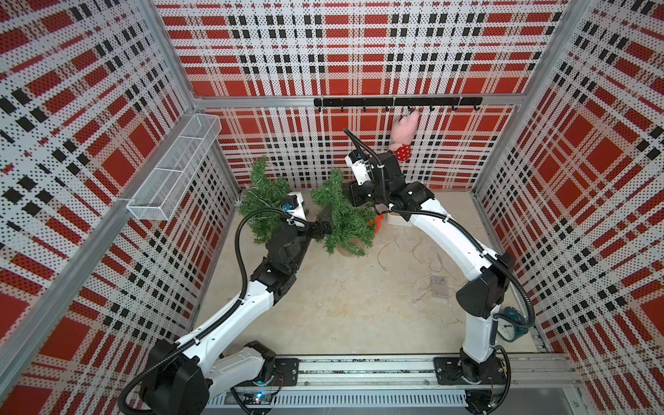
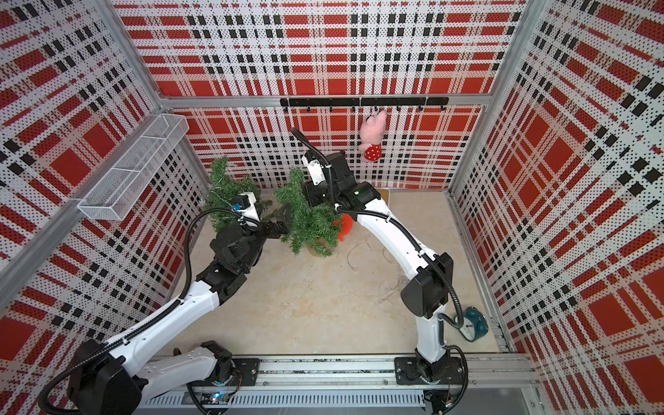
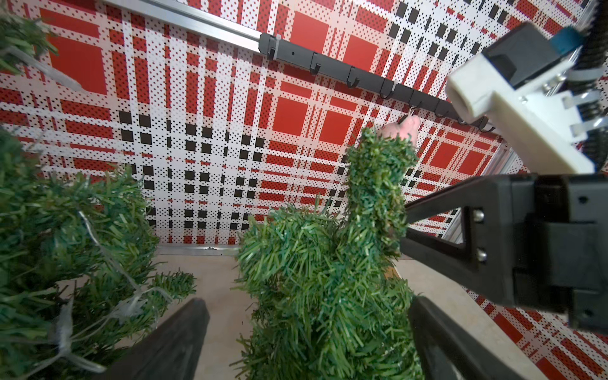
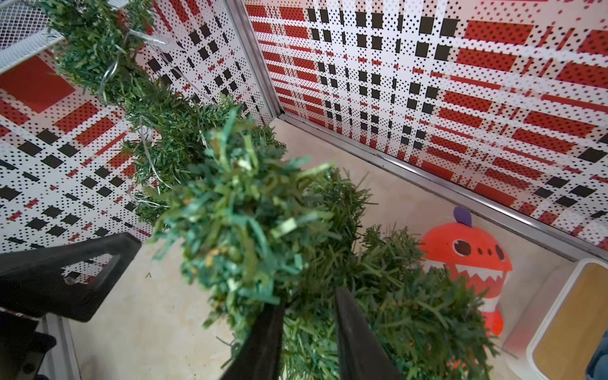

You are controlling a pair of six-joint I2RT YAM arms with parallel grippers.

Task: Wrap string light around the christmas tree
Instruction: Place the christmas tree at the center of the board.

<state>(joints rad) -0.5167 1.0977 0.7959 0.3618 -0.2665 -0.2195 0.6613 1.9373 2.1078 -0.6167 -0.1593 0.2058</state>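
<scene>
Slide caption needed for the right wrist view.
Right gripper, jaws parted, beside an unwrapped Christmas tree; string light on the second tree behind; orange plush monster nearby.

Top views look down; wrist views share tree (image 3: 329, 279).

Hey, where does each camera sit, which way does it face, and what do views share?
Top views: high above the front rail, looking down on the left arm, right arm, strung tree and bare tree.
Left wrist: on the left arm, facing the back wall past its open left gripper, bare tree ahead.
Right wrist: on the right arm, looking past the right gripper at the bare tree, the orange toy off to the right.
Shared: both wrist views show the bare tree and the opposite gripper.
</scene>
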